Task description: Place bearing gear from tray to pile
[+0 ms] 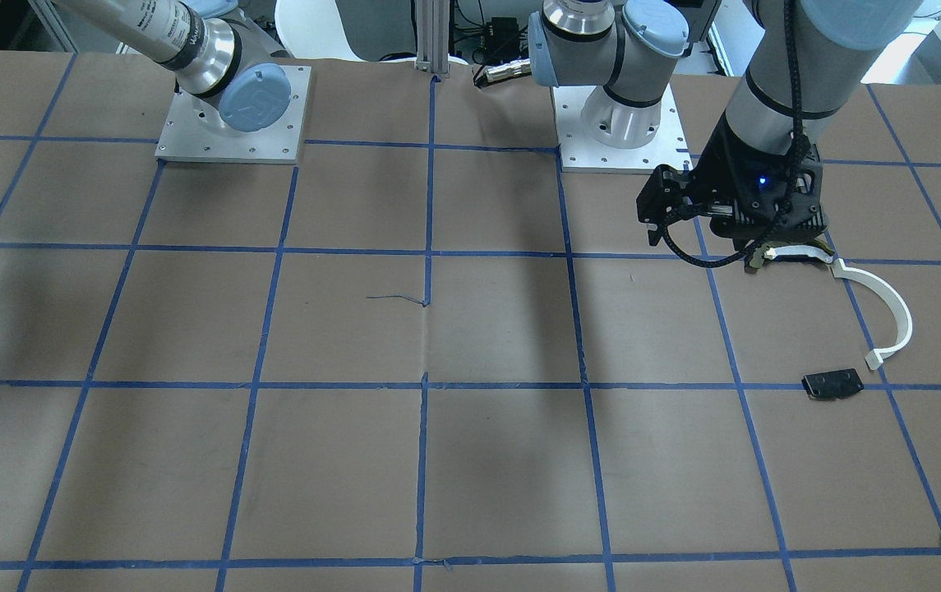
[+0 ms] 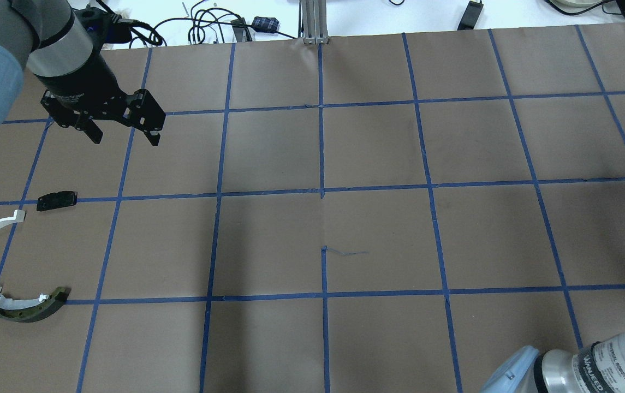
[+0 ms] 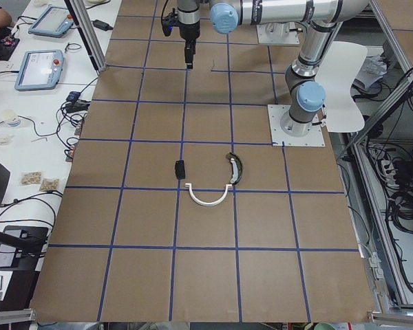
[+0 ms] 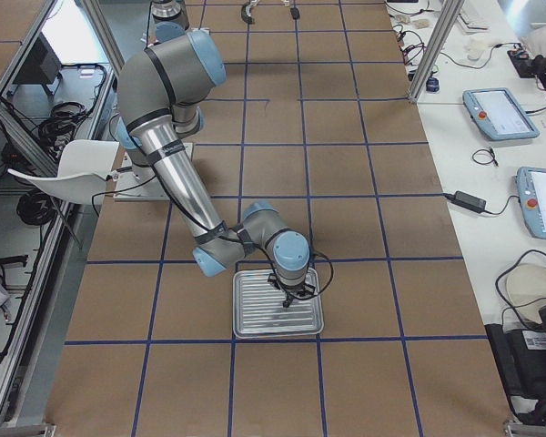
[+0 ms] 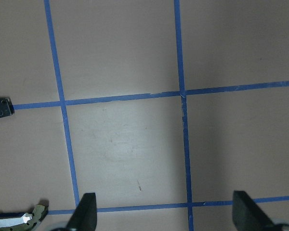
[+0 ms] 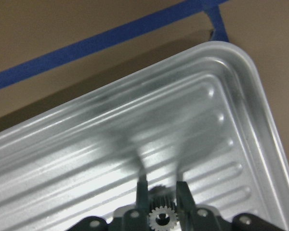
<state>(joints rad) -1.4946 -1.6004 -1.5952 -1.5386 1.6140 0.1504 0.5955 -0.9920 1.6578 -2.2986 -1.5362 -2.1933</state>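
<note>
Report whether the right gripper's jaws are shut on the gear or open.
Shut on the bearing gear: in the right wrist view the right gripper has its jaws against both sides of it, above the tray.

bearing gear half hidden inside right gripper, black plate cut off at the left wrist view's left edge

To the left we find the thin white curved plastic arc, the dark-and-cream curved piece touching its near tip, the small flat black rectangular plate just beyond its far tip. Well apart, to the right, the ribbed metal tray lies under the small toothed metal gear.
</note>
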